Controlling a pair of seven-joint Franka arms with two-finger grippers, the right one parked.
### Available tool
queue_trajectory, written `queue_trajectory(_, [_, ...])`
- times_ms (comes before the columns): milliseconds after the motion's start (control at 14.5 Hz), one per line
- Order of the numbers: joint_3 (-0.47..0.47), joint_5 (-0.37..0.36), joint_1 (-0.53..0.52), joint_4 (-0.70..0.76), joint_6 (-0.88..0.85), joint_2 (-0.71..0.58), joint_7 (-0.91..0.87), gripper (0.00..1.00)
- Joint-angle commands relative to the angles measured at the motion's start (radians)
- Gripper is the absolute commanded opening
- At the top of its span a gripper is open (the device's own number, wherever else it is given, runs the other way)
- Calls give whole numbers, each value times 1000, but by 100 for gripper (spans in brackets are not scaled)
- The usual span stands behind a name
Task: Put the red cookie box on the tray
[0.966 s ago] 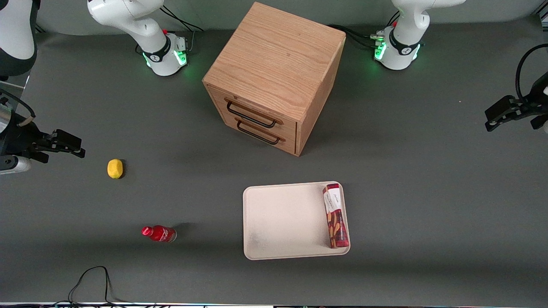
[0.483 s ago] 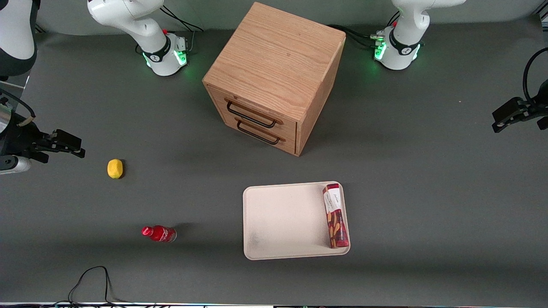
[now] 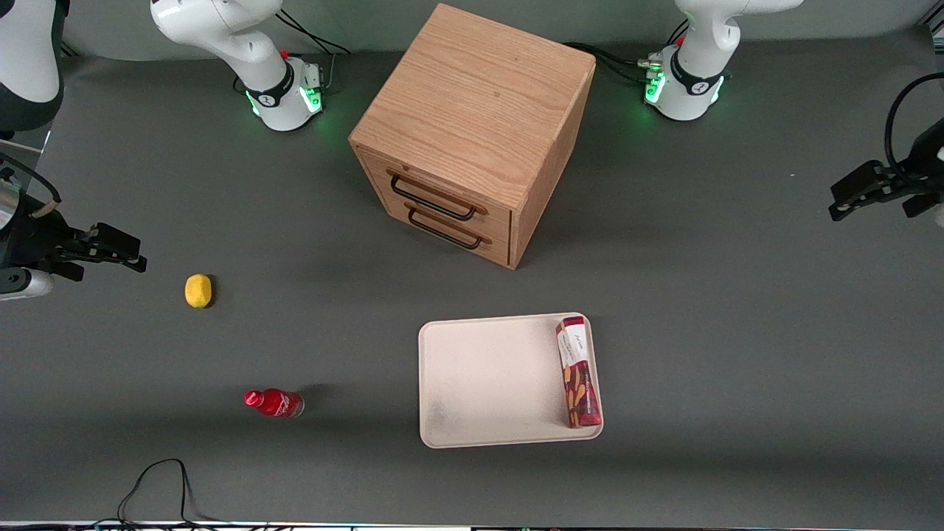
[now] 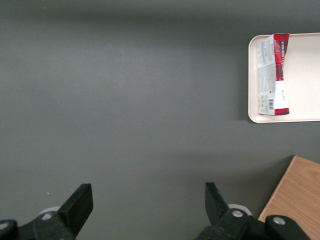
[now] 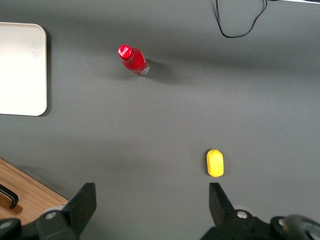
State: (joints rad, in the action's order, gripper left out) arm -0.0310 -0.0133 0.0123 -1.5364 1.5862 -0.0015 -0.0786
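Observation:
The red cookie box lies flat on the cream tray, along the rim at the working arm's end; nothing touches it. My gripper hovers above bare table, far off toward the working arm's end and farther from the front camera than the tray. It is open, and nothing is between its fingers. The left wrist view shows the open gripper over grey table, with the box on the tray a long way from it.
A wooden drawer cabinet stands mid-table, farther from the front camera than the tray. A yellow lemon and a small red bottle lie toward the parked arm's end. A black cable loops at the table's near edge.
My gripper drifted out toward the table's end, then came back a little toward the middle. The red cookie box and the tray have not moved.

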Motion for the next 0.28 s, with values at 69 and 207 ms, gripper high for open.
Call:
queue_trajectory(69, [8,3,17,-8,-14,-25,-30,100])
queue_trajectory(207, [8,3,14,-8,-15,-25,-36,100])
